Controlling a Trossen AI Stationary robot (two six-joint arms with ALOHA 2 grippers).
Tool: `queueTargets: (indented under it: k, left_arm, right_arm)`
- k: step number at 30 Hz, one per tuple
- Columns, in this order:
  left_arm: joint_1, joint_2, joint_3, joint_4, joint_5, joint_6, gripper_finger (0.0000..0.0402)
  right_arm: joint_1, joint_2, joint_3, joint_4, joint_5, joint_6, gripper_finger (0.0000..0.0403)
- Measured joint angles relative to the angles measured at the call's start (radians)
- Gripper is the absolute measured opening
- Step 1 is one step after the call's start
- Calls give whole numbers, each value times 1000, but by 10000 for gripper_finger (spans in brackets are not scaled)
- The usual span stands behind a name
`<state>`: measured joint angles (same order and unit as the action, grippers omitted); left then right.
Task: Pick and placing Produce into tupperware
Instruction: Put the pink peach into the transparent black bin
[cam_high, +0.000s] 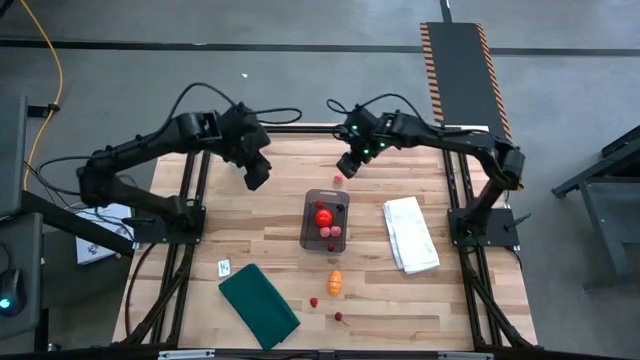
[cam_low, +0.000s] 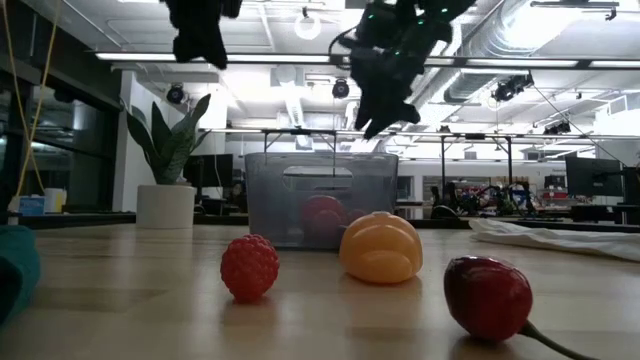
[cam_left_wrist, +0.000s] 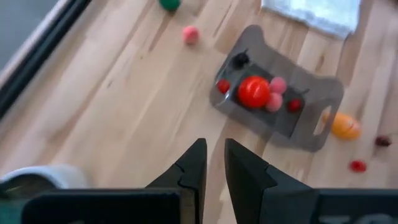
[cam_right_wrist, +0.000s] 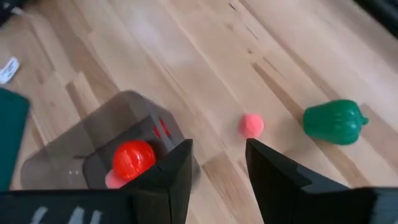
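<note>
Both arms raised, right gripper (cam_high: 347, 166) above pink piece (cam_high: 338, 180).

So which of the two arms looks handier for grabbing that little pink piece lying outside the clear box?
Probably the right. Its gripper hovers open, with the pink piece lying just ahead between its fingers, beside the tupperware. The left gripper is nearly shut and sits farther off.

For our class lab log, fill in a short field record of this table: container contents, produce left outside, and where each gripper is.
container: tupperware, mid-table
inside: red ball, pink and small red pieces
outside, front: orange piece, two red berries
outside, back: pink ball, green pepper
left gripper: raised, empty
right gripper: raised behind the container, open, empty
</note>
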<state>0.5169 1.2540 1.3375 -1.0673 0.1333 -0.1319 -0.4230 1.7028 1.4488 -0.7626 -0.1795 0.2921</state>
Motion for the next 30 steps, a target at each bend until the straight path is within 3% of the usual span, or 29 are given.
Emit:
queueTargets:
  k: [4,11,19,30]
  left_arm:
    - [0,-53,-133,131,54,-58,46]
    - [0,-96,-253,298,151,-121,46]
    - [-1,-96,-281,325,174,-124,46]
    - [0,-96,-281,327,195,-109,46]
  right_arm:
    - [7,78,59,-73,13,49,140]
    - [17,166,99,-126,45,116,140]
    - [18,243,123,-135,99,127,140]
    - [18,351,125,-129,50,127,155]
